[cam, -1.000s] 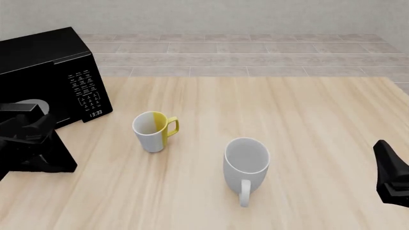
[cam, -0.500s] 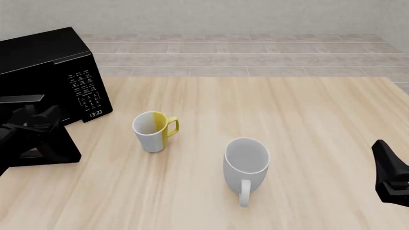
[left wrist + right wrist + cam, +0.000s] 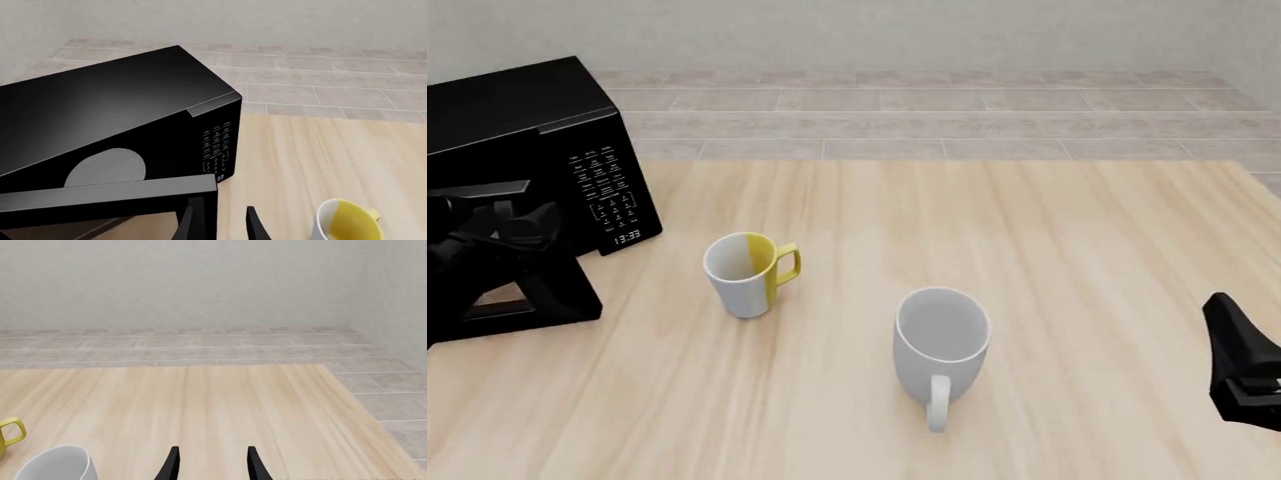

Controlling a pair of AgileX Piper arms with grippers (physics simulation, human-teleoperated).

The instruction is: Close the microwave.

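A pale wooden worktop [image 3: 1028, 250] with lengthwise grain fills most of the front view. Beyond its far edge lies a floor of grey-beige tiles [image 3: 961, 100], and past that a plain light wall [image 3: 894, 30].

The microwave [image 3: 521, 120], a glossy black box, stands on the worktop at about ten o'clock, its door [image 3: 107, 197] partly swung out. The left end effector [image 3: 527, 225] is against the door's edge, its fingers [image 3: 253, 225] apart.

A yellow-and-white mug [image 3: 747, 272] stands just left of centre. A larger white mug [image 3: 941, 335] stands near it, toward five o'clock.

The right end effector [image 3: 211, 462] hovers at four o'clock, fingers spread, gripping nothing.
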